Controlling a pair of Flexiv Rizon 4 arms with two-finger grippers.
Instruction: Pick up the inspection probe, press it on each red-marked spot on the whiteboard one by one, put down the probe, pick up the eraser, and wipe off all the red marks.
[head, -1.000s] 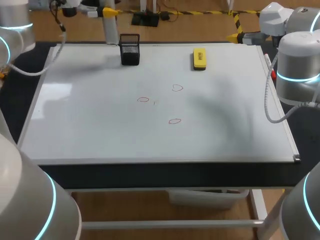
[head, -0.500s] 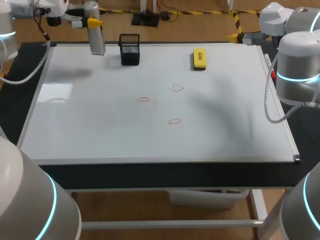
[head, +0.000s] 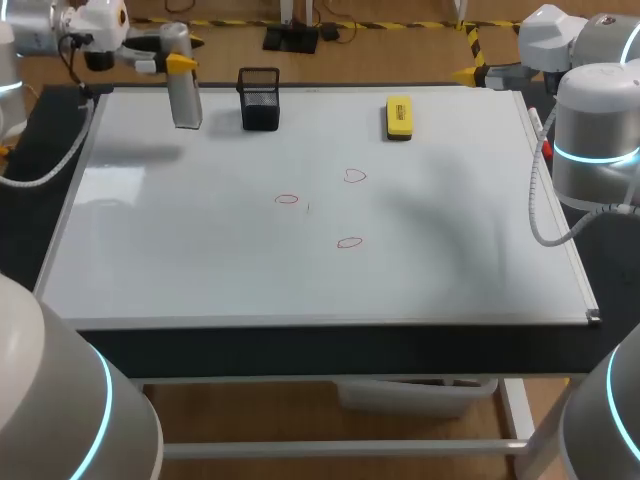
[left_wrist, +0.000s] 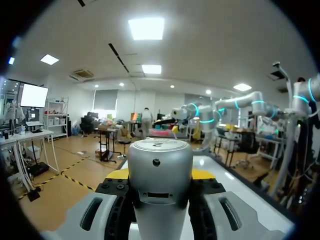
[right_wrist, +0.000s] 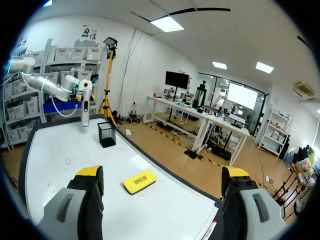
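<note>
Grey metal probe (head: 186, 100) hangs upright in the left pincer (head: 180, 63), clamped between both yellow tips. It sits at the upper left of the head frame, over the whiteboard (head: 200, 262) and just left of the black mesh cup (head: 260, 98). Its lower end does not touch the board.

Three red marks lie near the frame's centre: one at left (head: 287, 199), one at upper right (head: 354, 176), one at lower right (head: 348, 242).

Judgement: the step in hand is carrying the probe to the first mark.

Recommended practice:
- Hold the probe vertical and pass in front of the cup without brushing it.
- Travel above the surface and stop directly over the nearest mark, the left one.
- Descend straight and press lightly, so the end neither skids nor smears the ink.

Yellow eraser (head: 398, 116) rests on the board at upper centre-right, apart from both arms. Right pincer (right_wrist: 162, 175) has its fingers apart with nothing between them, and looks across the board from beyond the eraser.
</note>
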